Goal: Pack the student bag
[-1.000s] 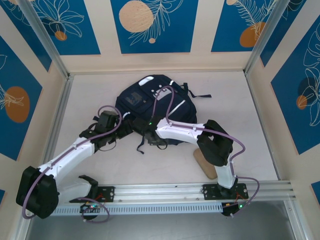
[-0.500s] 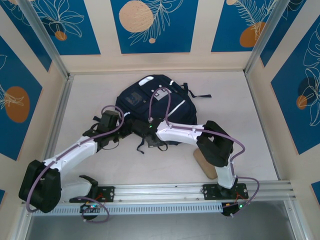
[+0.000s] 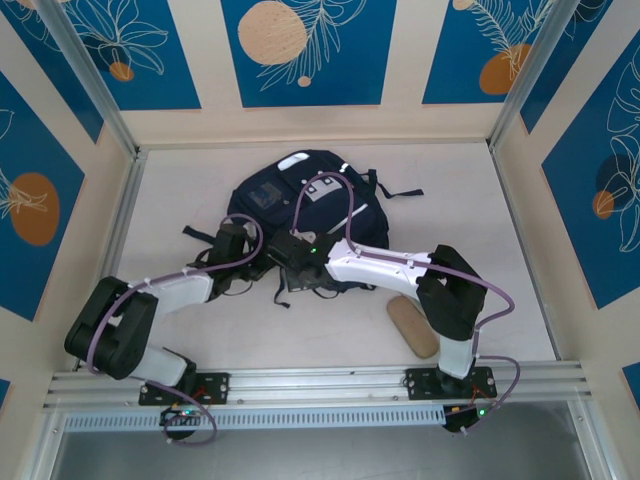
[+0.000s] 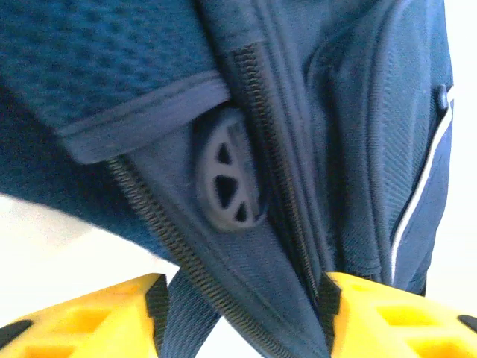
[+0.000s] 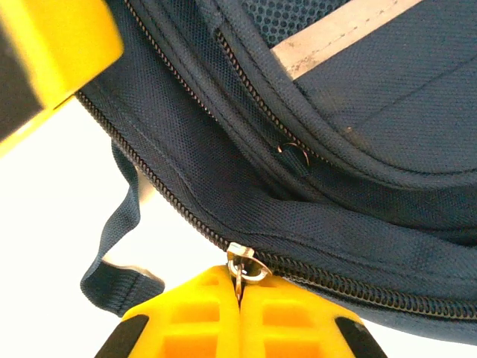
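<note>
— Moved since earlier?
— Toward the bag [image 3: 300,205], laid on the table [image 3: 520,260] with its long axis running left to right, the left arm [image 3: 170,292] has been folded.
— Claws?
— Right claw [image 5: 238,302] is clamped on the zip pull [image 5: 241,268] at the near edge; left claw [image 4: 238,313] is held apart astride the seam alongside.

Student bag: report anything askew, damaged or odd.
Nothing looks damaged. The student bag lies flat on the table. The right pincer pinches a zipper pull; the left pincer straddles fabric. A tan oval object lies outside the bag.
</note>
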Tool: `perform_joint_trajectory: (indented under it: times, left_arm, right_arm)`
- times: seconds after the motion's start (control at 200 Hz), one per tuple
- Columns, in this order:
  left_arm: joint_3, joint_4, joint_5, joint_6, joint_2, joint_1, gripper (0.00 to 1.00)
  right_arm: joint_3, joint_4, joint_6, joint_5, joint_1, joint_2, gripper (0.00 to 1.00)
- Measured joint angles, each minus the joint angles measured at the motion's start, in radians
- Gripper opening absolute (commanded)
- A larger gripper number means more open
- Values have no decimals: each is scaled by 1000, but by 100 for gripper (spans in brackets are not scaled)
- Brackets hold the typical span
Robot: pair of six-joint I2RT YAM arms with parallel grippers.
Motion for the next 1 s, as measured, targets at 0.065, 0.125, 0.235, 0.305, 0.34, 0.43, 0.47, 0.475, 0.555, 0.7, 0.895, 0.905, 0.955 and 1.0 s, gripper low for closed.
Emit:
perform_joint_trajectory:
  times: [0.065,0.125,0.235,0.305,0.34,0.43,0.47,0.475,0.555,0.7,0.895,0.905,0.955,1.0]
  left_arm:
    - [0,8,0,0,5,0,40]
    - [0,8,-5,-4,7,0,31]
    - [2,2,-15,14,23,0,21]
    - [8,-10,-21,29,33,0,14]
    - [14,-18,-23,37,36,0,11]
    - [31,-46,-31,64,40,-1,2]
    - [39,-58,-32,76,43,-1,0]
    - [40,-59,-32,75,43,-1,0]
    - [56,-88,-39,100,46,-3,0]
    - [90,-148,-53,144,48,-3,0]
    - [118,-216,-99,190,44,0,12]
    - [119,-219,-101,191,43,1,14]
    - [120,-238,-117,201,33,6,26]
    - [120,-266,-141,214,13,19,33]
  right_arm:
    - [0,5,-2,-15,-3,0,0]
    - [0,5,-3,-24,-7,0,0]
    - [-1,2,-4,-45,-16,0,0]
    - [-8,-3,-8,-58,-21,-2,0]
    - [-17,-5,-11,-65,-25,-5,0]
    - [-60,-8,-22,-74,-38,-32,0]
    - [-82,-13,-29,-78,-44,-50,0]
    - [-85,-15,-30,-80,-45,-53,0]
    - [-126,-34,-38,-79,-65,-100,0]
    - [-192,-80,-48,-60,-117,-186,0]
    - [-248,-98,-74,-71,-184,-234,0]
    - [-249,-95,-77,-74,-185,-234,0]
    - [-249,-78,-97,-103,-186,-232,0]
    - [-248,-57,-124,-146,-180,-229,0]
